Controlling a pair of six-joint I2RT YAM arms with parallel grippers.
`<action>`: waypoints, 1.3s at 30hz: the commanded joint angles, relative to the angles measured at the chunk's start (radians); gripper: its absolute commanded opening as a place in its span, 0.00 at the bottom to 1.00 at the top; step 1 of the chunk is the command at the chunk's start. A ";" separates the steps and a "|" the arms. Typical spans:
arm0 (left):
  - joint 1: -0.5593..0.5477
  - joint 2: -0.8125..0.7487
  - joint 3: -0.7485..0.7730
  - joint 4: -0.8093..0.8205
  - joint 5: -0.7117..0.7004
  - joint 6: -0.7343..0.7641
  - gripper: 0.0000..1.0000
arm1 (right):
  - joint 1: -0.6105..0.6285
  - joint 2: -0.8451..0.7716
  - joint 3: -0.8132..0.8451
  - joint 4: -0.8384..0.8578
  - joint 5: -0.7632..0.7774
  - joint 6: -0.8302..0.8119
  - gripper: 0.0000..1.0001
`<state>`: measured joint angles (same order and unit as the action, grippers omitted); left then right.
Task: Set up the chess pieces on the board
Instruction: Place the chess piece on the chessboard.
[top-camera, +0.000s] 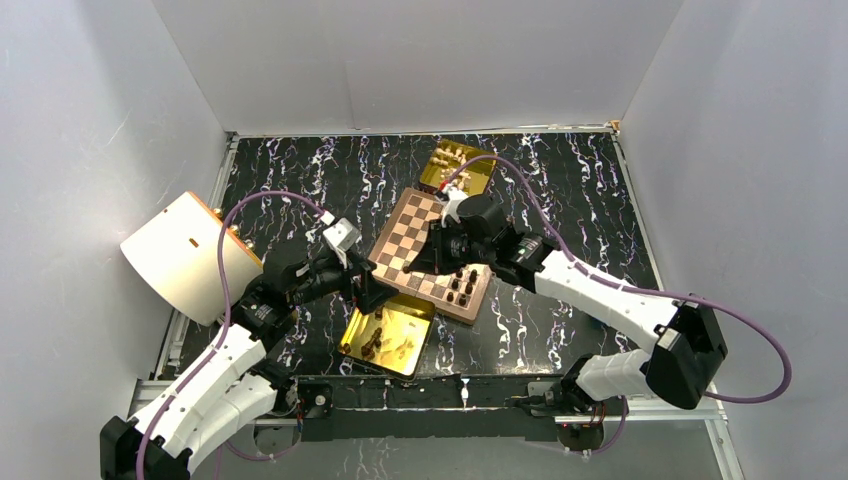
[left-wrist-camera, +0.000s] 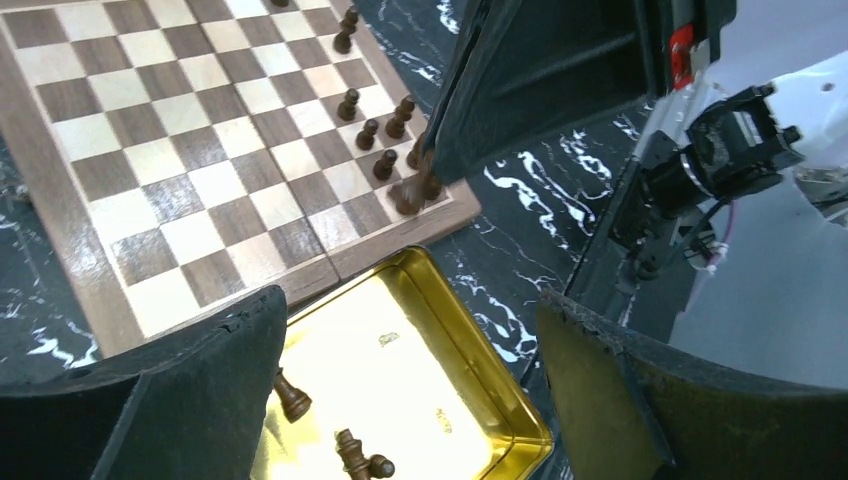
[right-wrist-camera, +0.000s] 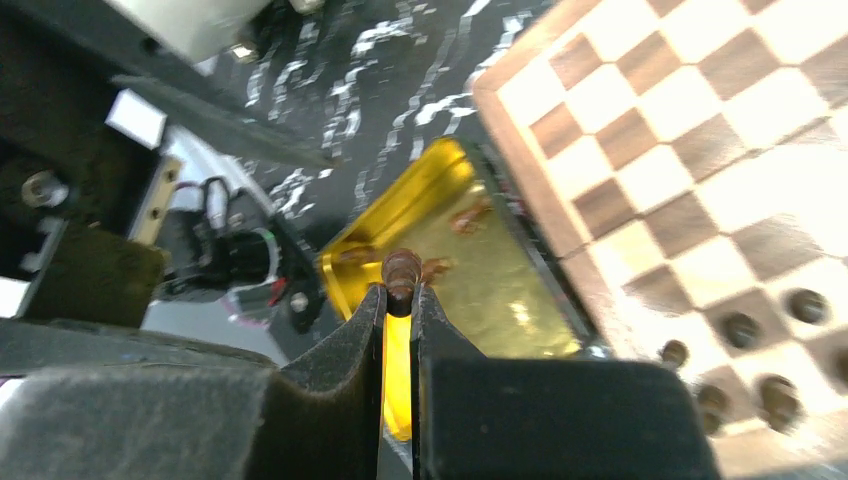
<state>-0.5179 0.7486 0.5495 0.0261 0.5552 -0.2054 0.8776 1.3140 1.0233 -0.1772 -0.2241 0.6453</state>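
The chessboard (top-camera: 425, 245) lies at mid table. Several dark chess pieces (top-camera: 462, 288) stand along its near right edge; they also show in the left wrist view (left-wrist-camera: 385, 125) and the right wrist view (right-wrist-camera: 740, 330). My right gripper (top-camera: 427, 263) is shut on a dark piece (right-wrist-camera: 402, 270) over the board's near corner, by the near gold tray (right-wrist-camera: 470, 260). My left gripper (top-camera: 372, 296) hangs open and empty (left-wrist-camera: 410, 320) over that tray (left-wrist-camera: 480, 390). A few dark pieces (left-wrist-camera: 292, 397) lie in it.
A second gold tray (top-camera: 457, 168) with cream pieces sits behind the board. A pale cream rounded panel (top-camera: 190, 255) leans at the left wall. The two arms are close together over the board's near corner. White walls close in three sides.
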 joint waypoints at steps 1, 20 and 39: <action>0.004 -0.021 0.025 -0.074 -0.090 0.036 0.91 | -0.050 -0.041 0.084 -0.129 0.175 -0.110 0.07; 0.004 -0.140 0.072 -0.251 -0.541 0.094 0.94 | -0.309 0.289 0.311 -0.345 0.319 -0.312 0.08; 0.004 -0.194 0.061 -0.236 -0.527 0.115 0.95 | -0.357 0.545 0.513 -0.438 0.437 -0.331 0.09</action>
<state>-0.5179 0.5625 0.5846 -0.2192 0.0399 -0.1047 0.5343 1.8488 1.4864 -0.5892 0.1909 0.3271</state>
